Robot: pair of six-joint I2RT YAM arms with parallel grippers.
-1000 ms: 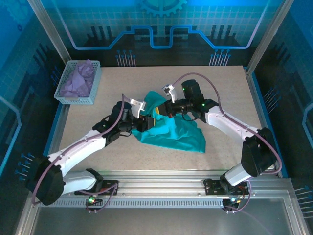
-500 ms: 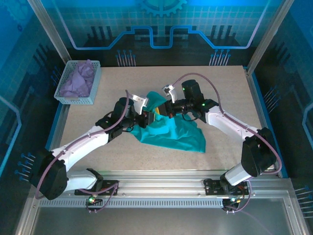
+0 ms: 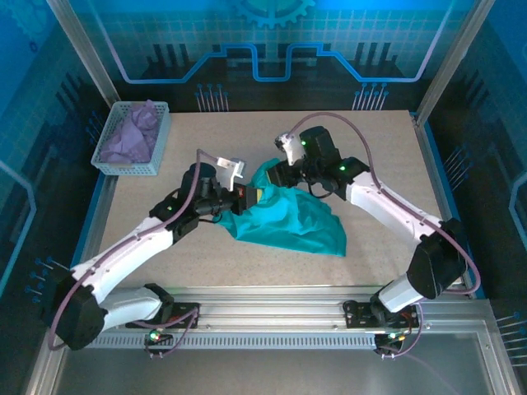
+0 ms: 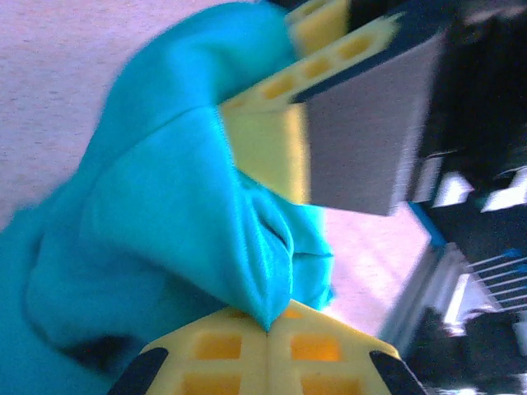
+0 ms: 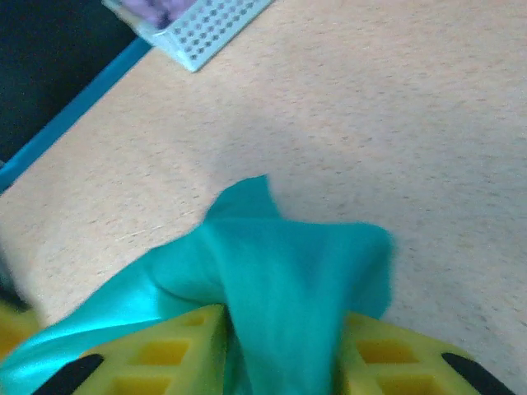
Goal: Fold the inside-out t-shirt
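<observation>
The teal-green t-shirt (image 3: 292,220) lies crumpled at the middle of the table, its upper left corner pulled up between both grippers. My left gripper (image 3: 245,196) comes in from the left and is shut on a pinched point of the fabric (image 4: 165,214), its yellow fingers (image 4: 222,350) pressed together. My right gripper (image 3: 269,174) reaches in from the right, just behind the left one, opening around a thick bunch of the shirt (image 5: 288,255) between its yellow fingers (image 5: 165,354). The right gripper's finger (image 4: 362,123) shows close above the cloth in the left wrist view. The white neck tag is hidden.
A pale mesh basket (image 3: 156,136) holding a lavender-purple cloth (image 3: 130,136) stands at the table's back left corner, its corner (image 5: 198,29) showing in the right wrist view. Bare beige tabletop (image 3: 379,148) surrounds the shirt. Metal frame rails border the table.
Both grippers have moved back and a little left with the shirt's corner, the left one rising and the right one turning. The fabric's upper left part is drawn up further.
</observation>
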